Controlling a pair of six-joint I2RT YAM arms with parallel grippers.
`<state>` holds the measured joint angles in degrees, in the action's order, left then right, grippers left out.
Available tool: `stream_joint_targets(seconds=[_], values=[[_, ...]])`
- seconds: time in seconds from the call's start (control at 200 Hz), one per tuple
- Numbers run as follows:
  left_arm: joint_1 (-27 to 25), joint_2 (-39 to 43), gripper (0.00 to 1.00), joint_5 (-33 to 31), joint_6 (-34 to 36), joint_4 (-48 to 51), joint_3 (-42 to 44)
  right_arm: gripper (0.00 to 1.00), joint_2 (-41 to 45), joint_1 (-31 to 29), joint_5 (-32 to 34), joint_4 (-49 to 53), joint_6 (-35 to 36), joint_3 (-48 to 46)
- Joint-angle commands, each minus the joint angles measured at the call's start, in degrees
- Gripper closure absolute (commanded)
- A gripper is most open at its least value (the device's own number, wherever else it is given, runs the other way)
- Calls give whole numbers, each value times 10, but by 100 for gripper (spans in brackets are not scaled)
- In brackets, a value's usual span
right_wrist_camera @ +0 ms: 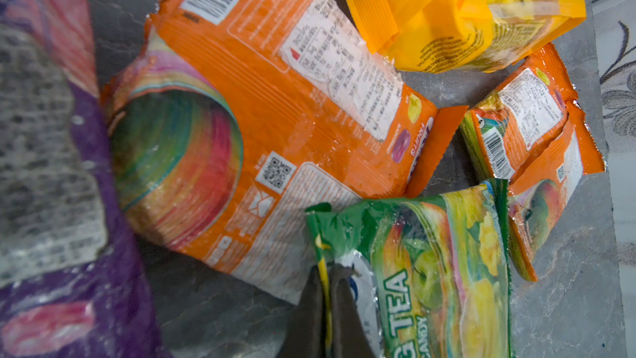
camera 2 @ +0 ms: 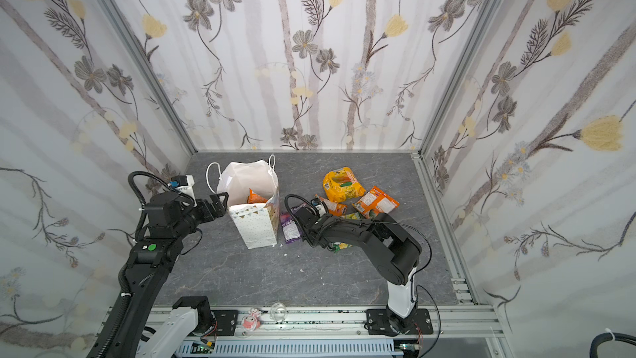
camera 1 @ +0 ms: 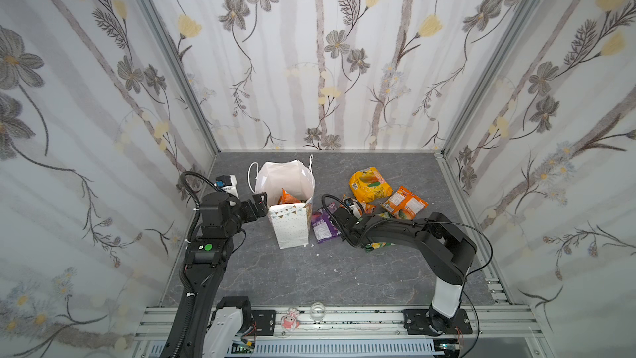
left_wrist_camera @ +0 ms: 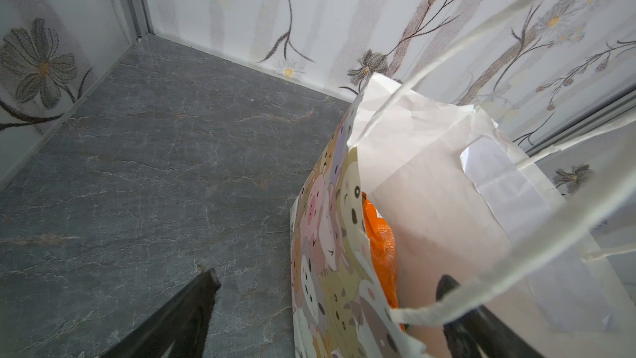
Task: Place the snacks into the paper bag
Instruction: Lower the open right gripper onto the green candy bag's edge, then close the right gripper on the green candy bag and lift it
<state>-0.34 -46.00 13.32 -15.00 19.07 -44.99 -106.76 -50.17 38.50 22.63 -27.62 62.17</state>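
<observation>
Two tools here: the right tool [right_wrist_camera: 327, 270] is clamped tight on the edge of the green packet [right_wrist_camera: 437, 270], in the pile of loose snacks [camera 1: 371, 187] on the desk [camera 1: 309, 277] right of the paper bag [camera 1: 289, 227]. The left tool [left_wrist_camera: 328, 277] is spread wide, straddling one wall of the upright bag, and there's an orange packet [camera 1: 287, 198] sticking up inside it

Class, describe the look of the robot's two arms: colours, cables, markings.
Both are mostly black, with white lower links. The left arm carries ribbed black conduit, white ties and a round green dot. The right arm trails thin black cable.
</observation>
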Motion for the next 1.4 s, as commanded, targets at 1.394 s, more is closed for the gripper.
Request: stream_joint_targets(seconds=[1.394], values=[[0,-40,0,2,2,-40,-48,100,404,27,-234,-109,43,-109]])
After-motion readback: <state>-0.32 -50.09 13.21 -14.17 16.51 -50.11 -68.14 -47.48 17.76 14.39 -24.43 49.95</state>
